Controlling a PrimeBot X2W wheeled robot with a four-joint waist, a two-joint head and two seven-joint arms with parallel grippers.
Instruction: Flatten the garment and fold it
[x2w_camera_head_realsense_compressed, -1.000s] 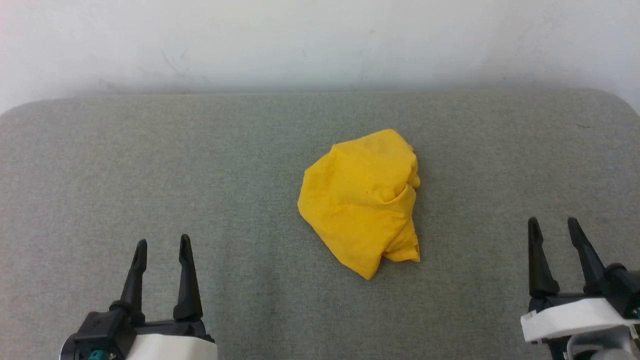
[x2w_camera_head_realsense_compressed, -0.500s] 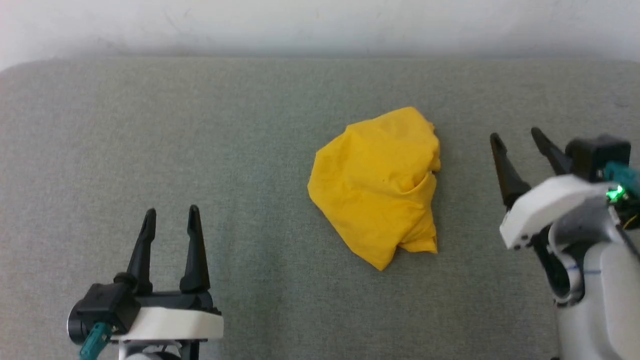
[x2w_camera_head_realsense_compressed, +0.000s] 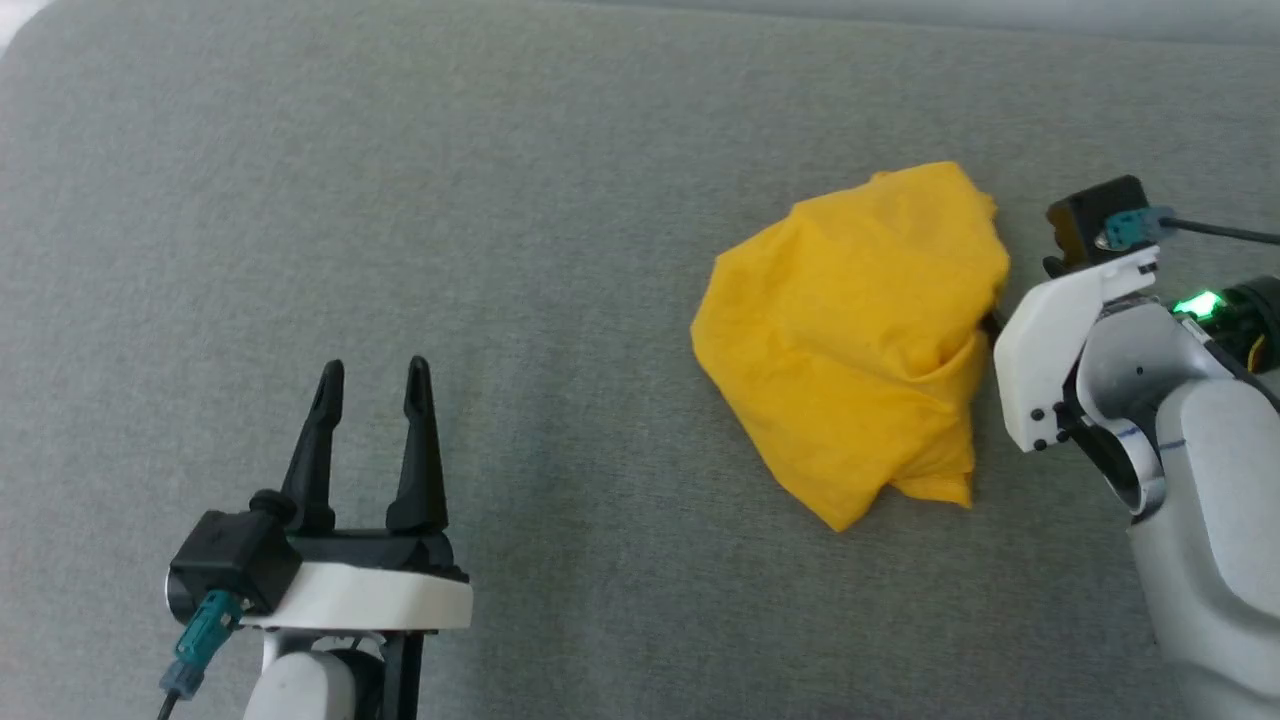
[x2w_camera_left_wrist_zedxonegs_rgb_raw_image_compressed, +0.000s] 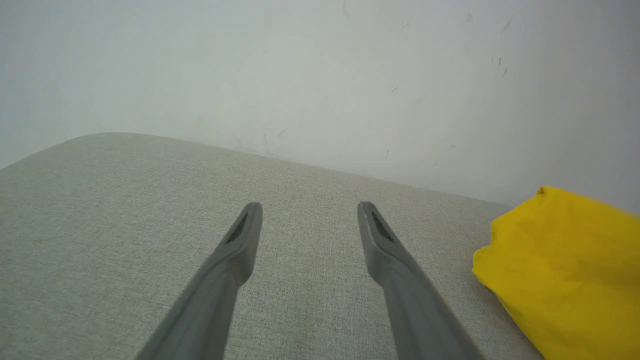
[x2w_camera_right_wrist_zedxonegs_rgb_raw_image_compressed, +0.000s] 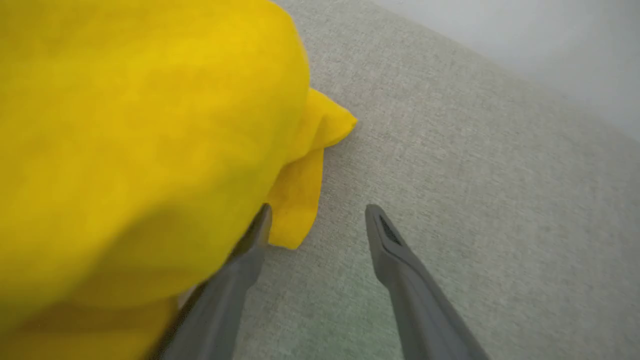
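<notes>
Head view: the garment (x2w_camera_head_realsense_compressed: 850, 340), a crumpled bright yellow heap showing plain cloth, lies on a grey padded surface (x2w_camera_head_realsense_compressed: 500, 200), well ahead and to the right of the left gripper (x2w_camera_head_realsense_compressed: 375, 363), whose two dark fingers stand spread wide over bare fabric with open room on every side. The right arm (x2w_camera_head_realsense_compressed: 1200, 480) comes in against the heap's right edge, and its fingers are hidden there behind the cloth and the white wrist housing

Left wrist view: the left claw's fingers point across clear grey upholstery toward the surface's far edge, where a pale wall (x2w_camera_left_wrist_zedxonegs_rgb_raw_image_compressed: 320, 75) rises. One corner of the yellow heap sits to the right of the right finger, apart from it

Right wrist view: the right gripper (x2w_camera_right_wrist_zedxonegs_rgb_raw_image_compressed: 319, 207) is spread wide with its tips low over the surface. The yellow cloth bulks up on the left and comes up against the outer side of the left finger, and a small hanging fold pokes into the gap just beside that fingertip. The right finger lies over bare fabric, with free surface ahead of it up to the edge below the wall
</notes>
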